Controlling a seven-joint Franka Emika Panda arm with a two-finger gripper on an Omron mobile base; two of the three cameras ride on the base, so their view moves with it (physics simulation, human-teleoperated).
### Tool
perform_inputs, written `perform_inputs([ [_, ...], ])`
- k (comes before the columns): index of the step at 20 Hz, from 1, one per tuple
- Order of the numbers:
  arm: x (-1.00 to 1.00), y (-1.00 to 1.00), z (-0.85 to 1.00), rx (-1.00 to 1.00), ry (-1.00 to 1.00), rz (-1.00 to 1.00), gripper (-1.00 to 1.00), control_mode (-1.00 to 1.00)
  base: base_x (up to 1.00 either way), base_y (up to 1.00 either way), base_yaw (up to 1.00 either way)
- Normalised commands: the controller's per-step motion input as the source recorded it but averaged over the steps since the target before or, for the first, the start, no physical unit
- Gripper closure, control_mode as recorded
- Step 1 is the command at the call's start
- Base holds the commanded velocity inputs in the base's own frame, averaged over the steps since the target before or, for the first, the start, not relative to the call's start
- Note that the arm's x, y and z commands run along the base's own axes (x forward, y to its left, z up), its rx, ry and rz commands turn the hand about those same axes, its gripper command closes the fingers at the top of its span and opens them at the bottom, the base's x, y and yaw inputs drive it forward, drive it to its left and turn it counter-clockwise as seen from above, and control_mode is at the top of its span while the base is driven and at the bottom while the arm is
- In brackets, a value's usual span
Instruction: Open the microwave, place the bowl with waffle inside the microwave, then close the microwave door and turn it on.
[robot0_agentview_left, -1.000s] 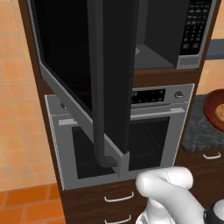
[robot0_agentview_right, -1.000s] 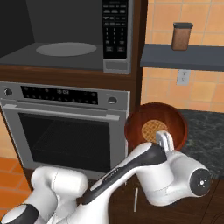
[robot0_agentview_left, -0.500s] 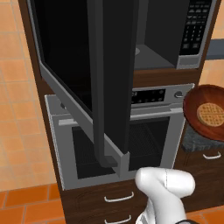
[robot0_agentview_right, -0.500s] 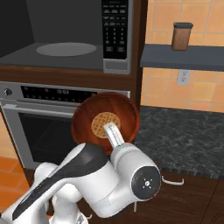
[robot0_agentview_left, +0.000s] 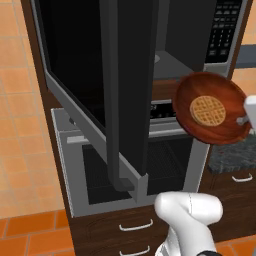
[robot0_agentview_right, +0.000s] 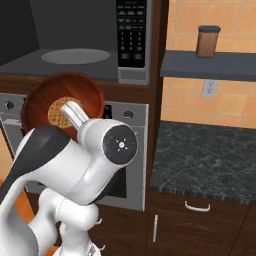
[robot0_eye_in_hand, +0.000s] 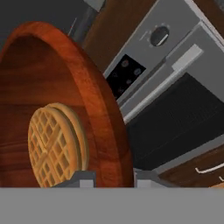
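The microwave stands open, its grey interior and glass turntable in sight, keypad on the right. The microwave door swings far out toward me on the left. My gripper is shut on the rim of the reddish-brown bowl, which hangs steeply tilted in front of the oven's control panel, just below the microwave's opening. The golden waffle lies against the bowl's inner face. In the right base view the bowl sits left of my wrist, with the waffle in it.
The silver oven with its knob is directly under the microwave. A dark granite counter lies to the right, with drawers below and a brown jar on a shelf above. The door's edge juts into the space left of the bowl.
The arm has swung the bowl with the waffle leftward and a little upward, from over the counter to in front of the oven panel under the open microwave. Door unchanged.
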Motion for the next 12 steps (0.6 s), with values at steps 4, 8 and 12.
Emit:
perform_inputs([
  [4,0.19,1.00,0.93,0.00,-0.16,0.20,1.00,-1.00,0.00,0.00,0.00],
  [8,0.69,1.00,0.37,0.00,-0.05,-0.04,1.00,-1.00,0.00,0.00,0.00],
  [12,0.78,1.00,0.18,0.00,0.00,-0.35,1.00,-1.00,0.00,0.00,0.00],
])
